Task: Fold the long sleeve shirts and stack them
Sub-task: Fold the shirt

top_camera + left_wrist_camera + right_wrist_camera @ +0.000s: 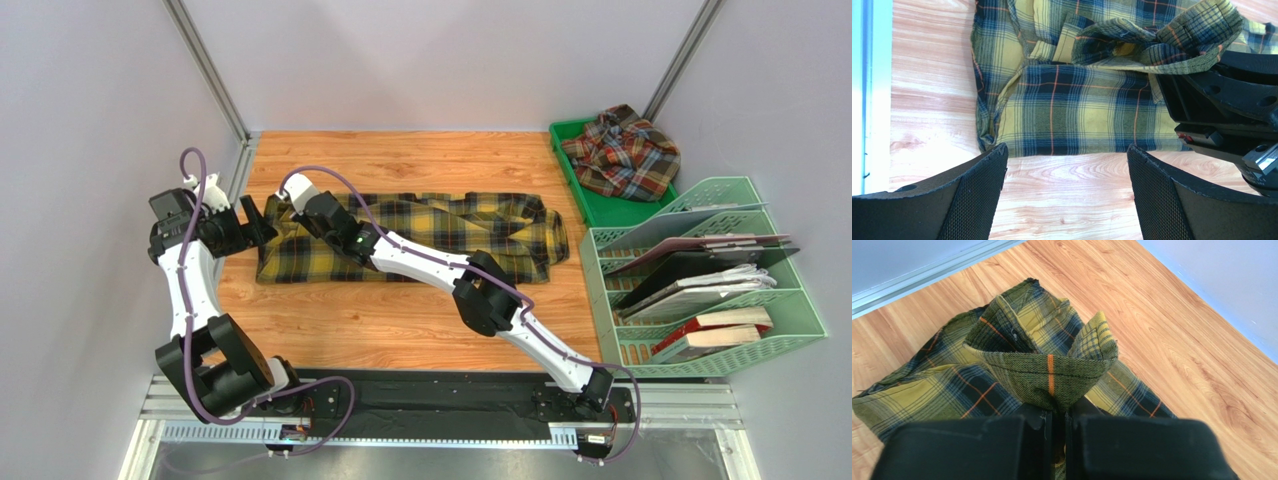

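The yellow and black check shirt (440,232) lies partly folded across the middle of the wooden table. My right gripper (296,212) is shut on a fold of it near its left end; the pinched cloth (1049,375) bunches up just ahead of the closed fingers. My left gripper (262,222) is open and empty just left of the shirt, with bare wood between its fingers (977,195) and the shirt's edge (1077,115) just beyond. The rust-red and teal-grey shirt (622,153) lies crumpled in the green tray (600,205) at back right.
A green file rack (700,280) with books and folders stands at the right edge. Metal frame posts and grey walls close the back. The right arm (480,290) reaches diagonally across the table's middle. In the left wrist view the right gripper's body (1232,105) is close.
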Available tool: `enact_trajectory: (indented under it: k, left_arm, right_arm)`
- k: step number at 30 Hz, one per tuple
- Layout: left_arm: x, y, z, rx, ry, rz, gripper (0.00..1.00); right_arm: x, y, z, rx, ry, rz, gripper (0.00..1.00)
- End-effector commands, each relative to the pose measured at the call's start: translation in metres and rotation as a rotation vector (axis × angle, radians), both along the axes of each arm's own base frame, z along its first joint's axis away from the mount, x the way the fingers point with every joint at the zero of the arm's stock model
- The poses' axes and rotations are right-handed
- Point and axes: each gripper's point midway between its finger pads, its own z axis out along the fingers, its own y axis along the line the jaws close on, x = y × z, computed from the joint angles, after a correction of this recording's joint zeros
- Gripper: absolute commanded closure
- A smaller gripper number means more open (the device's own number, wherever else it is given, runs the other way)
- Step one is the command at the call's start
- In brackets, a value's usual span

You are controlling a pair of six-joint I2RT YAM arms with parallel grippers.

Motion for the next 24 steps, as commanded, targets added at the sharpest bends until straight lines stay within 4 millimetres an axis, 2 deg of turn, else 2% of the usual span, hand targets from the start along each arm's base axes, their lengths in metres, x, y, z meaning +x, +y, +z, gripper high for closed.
enact_trajectory:
  k: [1,2,5,6,7,9,11,12,13,14,15,16,17,18,19,20,21,22,23,24]
  left_arm:
    - [0.003,0.009,0.017,0.063,-0.042,-0.014,0.07]
    - [0.002,0.009,0.015,0.061,-0.037,-0.014,0.07]
    - [0.001,0.009,0.012,0.063,-0.029,-0.014,0.07]
    - [0.000,0.007,0.013,0.059,-0.032,-0.022,0.07]
    - [-0.001,0.007,0.012,0.057,-0.030,-0.022,0.07]
    - [-0.002,0.006,0.012,0.060,-0.032,-0.033,0.06]
    - [-0.003,0.005,0.015,0.070,-0.039,-0.048,0.06]
    - [-0.004,0.004,0.016,0.081,-0.045,-0.071,0.06]
    - [-0.002,0.004,0.020,0.091,-0.061,-0.096,0.06]
    - [-0.002,0.002,0.022,0.100,-0.072,-0.122,0.06]
    - [0.000,0.000,0.023,0.122,-0.099,-0.182,0.06]
    - [0.002,-0.001,0.027,0.135,-0.119,-0.212,0.07]
    - [0.004,-0.001,0.029,0.150,-0.131,-0.234,0.06]
    - [0.007,0.000,0.027,0.171,-0.137,-0.269,0.05]
    - [0.011,0.002,0.031,0.191,-0.146,-0.285,0.06]
    - [0.014,0.002,0.031,0.198,-0.149,-0.309,0.06]
    - [0.014,-0.003,0.023,0.205,-0.126,-0.366,0.06]
    - [0.018,-0.003,0.027,0.226,-0.128,-0.396,0.07]
    - [0.020,-0.007,0.023,0.237,-0.112,-0.427,0.07]
    - [0.020,-0.013,0.011,0.260,-0.064,-0.479,0.08]
  right_arm:
    - [-0.009,0.013,0.006,0.071,0.021,0.032,1.00]
    - [-0.010,0.014,0.003,0.068,0.025,0.038,1.00]
    - [-0.015,0.016,-0.009,0.055,0.041,0.067,0.64]
    - [-0.019,0.019,-0.007,0.058,0.047,0.089,0.44]
    - [-0.020,0.018,-0.010,0.042,0.056,0.101,0.35]
    - [-0.028,0.019,-0.002,0.024,0.067,0.145,0.23]
    - [-0.032,0.008,0.011,-0.024,0.090,0.153,0.20]
    - [-0.032,0.000,0.009,-0.042,0.118,0.170,0.15]
    - [-0.039,-0.012,0.046,-0.013,0.118,0.197,0.13]
    - [-0.045,-0.020,0.053,-0.007,0.137,0.230,0.10]
    - [-0.059,-0.035,0.027,-0.044,0.221,0.312,0.00]
    - [-0.066,-0.045,0.033,-0.040,0.239,0.350,0.00]
    - [-0.075,-0.062,0.067,-0.013,0.222,0.384,0.00]
    - [-0.089,-0.075,0.051,-0.043,0.275,0.432,0.00]
    - [-0.091,-0.093,0.047,-0.069,0.314,0.429,0.00]
    - [-0.097,-0.108,0.072,-0.045,0.310,0.432,0.00]
    - [-0.097,-0.122,0.074,-0.039,0.342,0.440,0.00]
    - [-0.104,-0.140,0.059,-0.070,0.408,0.431,0.00]
    - [-0.103,-0.154,0.065,-0.065,0.421,0.414,0.00]
    - [-0.090,-0.173,0.057,-0.075,0.456,0.350,0.00]
